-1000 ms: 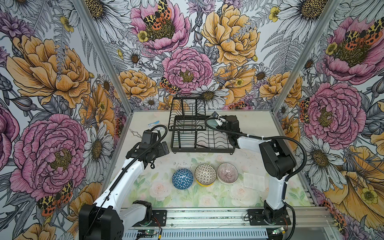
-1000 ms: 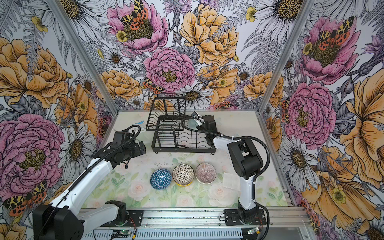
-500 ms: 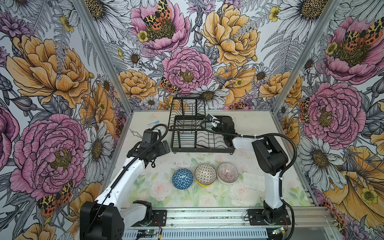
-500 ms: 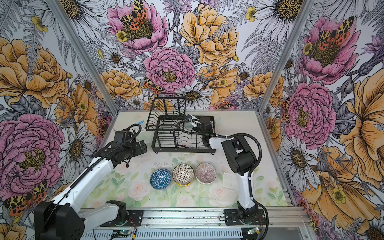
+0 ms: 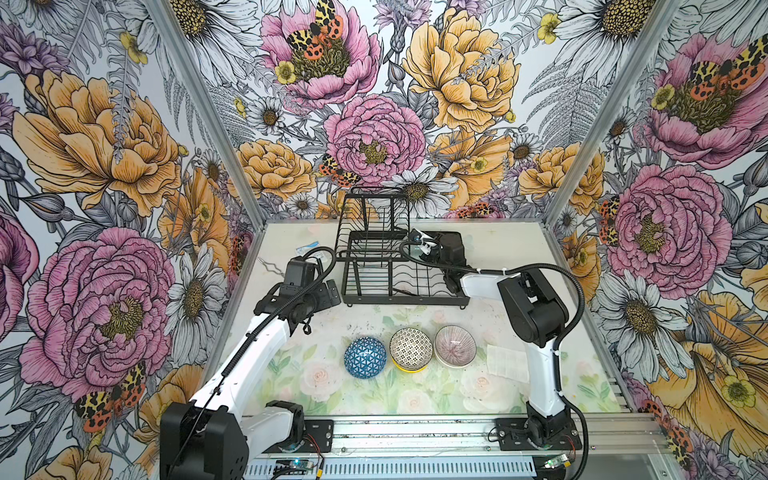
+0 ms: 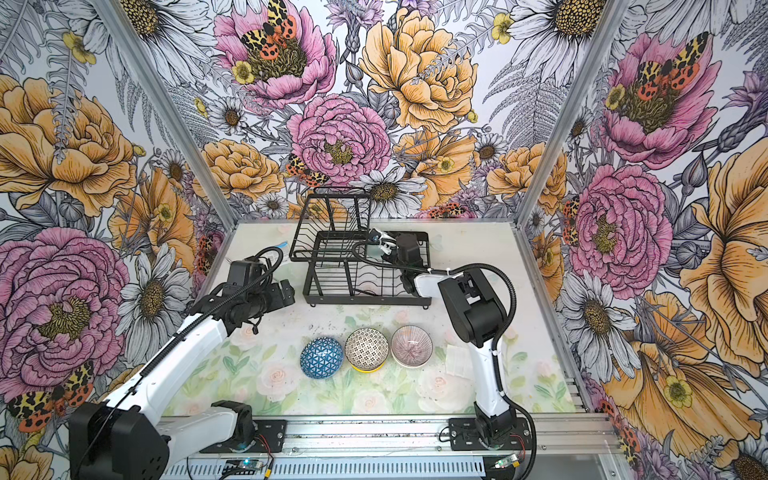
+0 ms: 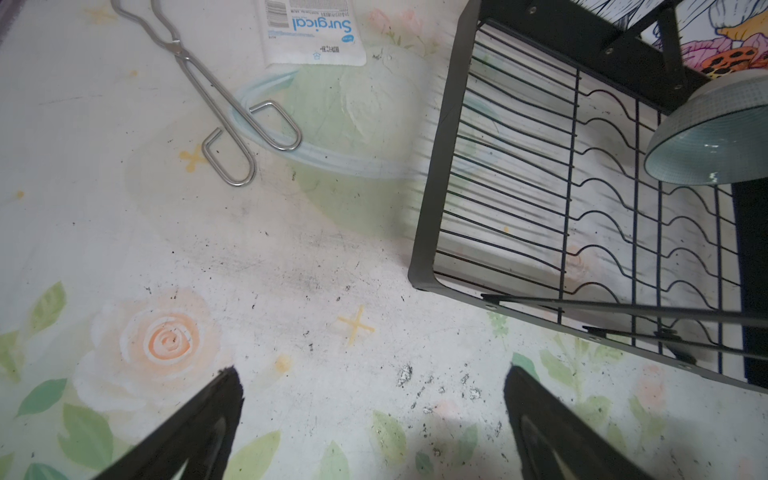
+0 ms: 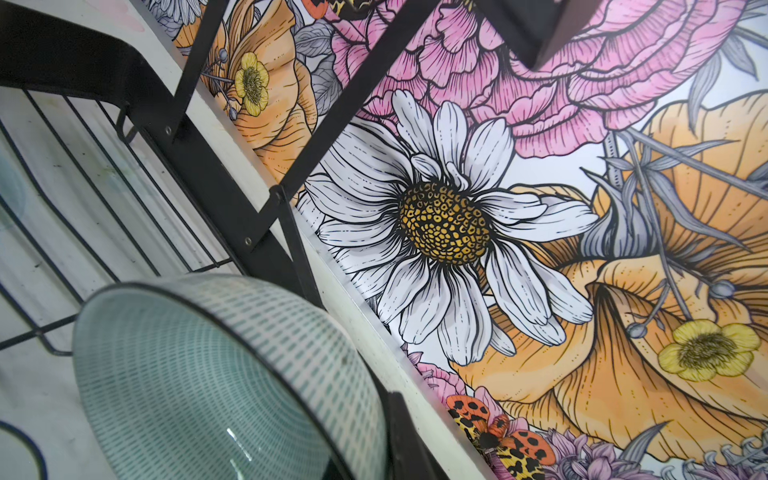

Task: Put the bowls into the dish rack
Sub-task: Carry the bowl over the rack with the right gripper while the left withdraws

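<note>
The dish rack (image 7: 442, 166) stands at the surface's (image 5: 503, 249) back, the right claw (image 5: 419, 245) clenched on a pale teal bowl (image 8: 199, 374) over its base. The left claw (image 7: 371, 372) gapes beside it; a blue bowl (image 5: 365, 357), a black-and-white bowl (image 5: 410, 346) and a pink bowl (image 5: 455, 346) sit in front, and a white packet (image 7: 313, 31) reads "Surgical".

The teal bowl (image 8: 187, 374) looks glossy, the wire dish rack (image 7: 442, 166) matt black.

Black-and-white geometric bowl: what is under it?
A yellow bowl: only its rim shows beneath the black-and-white geometric bowl nested in it. Its inside, and anything else stacked there, is covered.
</note>
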Controlling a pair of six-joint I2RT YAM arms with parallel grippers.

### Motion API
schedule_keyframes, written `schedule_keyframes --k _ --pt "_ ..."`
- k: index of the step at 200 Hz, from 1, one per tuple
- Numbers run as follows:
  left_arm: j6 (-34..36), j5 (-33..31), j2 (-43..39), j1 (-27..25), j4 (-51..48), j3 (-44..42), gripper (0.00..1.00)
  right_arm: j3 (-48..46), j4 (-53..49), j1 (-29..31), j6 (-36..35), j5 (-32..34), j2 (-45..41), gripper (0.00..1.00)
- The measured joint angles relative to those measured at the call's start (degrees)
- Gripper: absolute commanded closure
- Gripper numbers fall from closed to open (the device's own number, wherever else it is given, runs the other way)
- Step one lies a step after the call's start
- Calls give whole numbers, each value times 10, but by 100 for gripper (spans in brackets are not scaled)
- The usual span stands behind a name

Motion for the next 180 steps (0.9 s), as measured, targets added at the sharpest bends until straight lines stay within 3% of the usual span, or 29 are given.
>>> schedule_keyframes --k 180 --pt "0 0 49 -43 4 1 1 2 168 21 4 44 74 100"
